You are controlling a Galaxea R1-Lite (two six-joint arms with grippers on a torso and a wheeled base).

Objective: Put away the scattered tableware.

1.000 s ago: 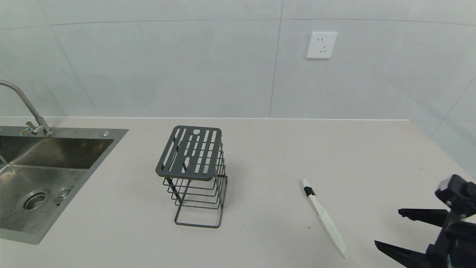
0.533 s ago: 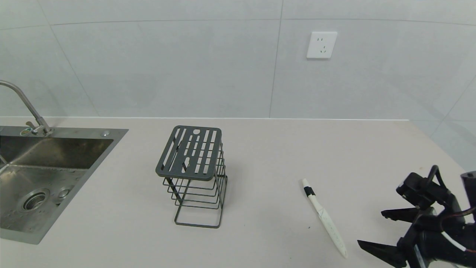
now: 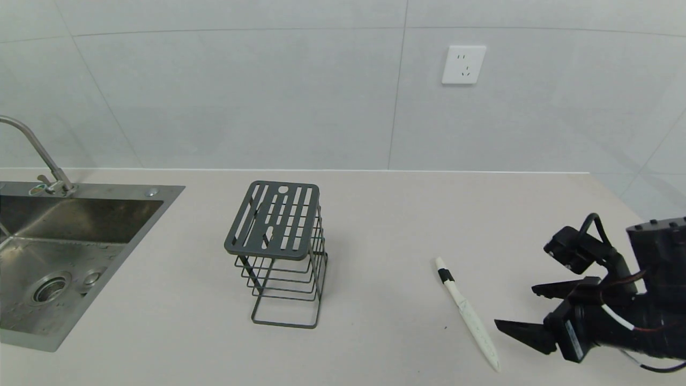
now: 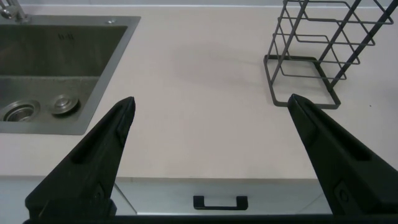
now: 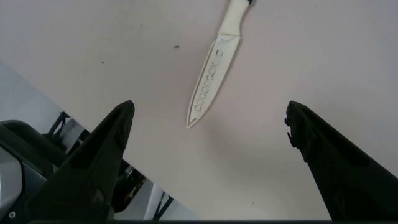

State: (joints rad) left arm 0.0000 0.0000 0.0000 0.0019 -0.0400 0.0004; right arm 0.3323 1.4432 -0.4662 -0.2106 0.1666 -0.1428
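A white knife (image 3: 465, 311) with a black band near its handle end lies flat on the pale counter (image 3: 396, 225), its blade tip toward the front edge. My right gripper (image 3: 522, 308) hangs open just right of the blade, nothing between its fingers. From the right wrist, the knife (image 5: 215, 73) lies on the counter beyond the spread fingertips. A dark grey wire rack (image 3: 278, 249) with a slotted top plate stands near the counter's middle, left of the knife. My left gripper (image 4: 211, 115) is open above the front edge, with the rack's base (image 4: 301, 78) ahead.
A steel sink (image 3: 53, 252) with a tap (image 3: 37, 153) is set into the counter at the left; its basin (image 4: 43, 74) also appears in the left wrist view. A wall socket (image 3: 463, 64) sits on the tiled wall behind. The counter ends at the right.
My right arm has moved left and forward toward the knife, its open gripper now close beside the blade. The knife and rack have not moved.
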